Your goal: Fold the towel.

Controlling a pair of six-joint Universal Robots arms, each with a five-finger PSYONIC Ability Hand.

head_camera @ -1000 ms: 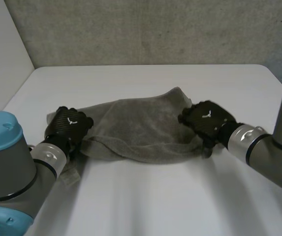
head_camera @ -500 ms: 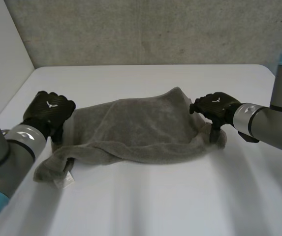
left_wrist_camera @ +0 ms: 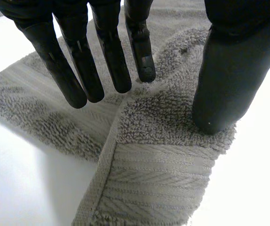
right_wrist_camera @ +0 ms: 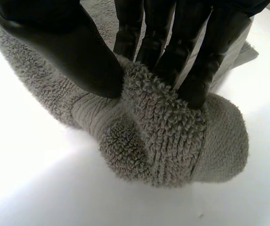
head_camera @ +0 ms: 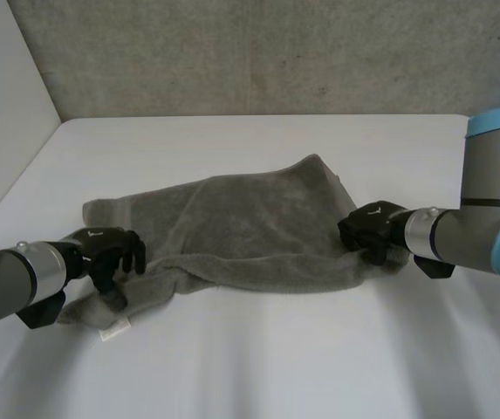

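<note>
Looking down from the head view, you have the grey towel (head_camera: 250,218) lying rumpled across the middle of the white table (head_camera: 276,367). Your left hand (head_camera: 110,253) is on its near left corner: fingers (left_wrist_camera: 111,61) straight and spread over the pile, thumb (left_wrist_camera: 219,84) tip pressing the cloth flat, nothing gripped. Your right hand (head_camera: 372,229) is at the near right end, pinching a bunched ridge of towel between its thumb and fingers. 1 small white tag (head_camera: 114,330) lies at the towel's near left corner; any writing on it is too small to read.
</note>
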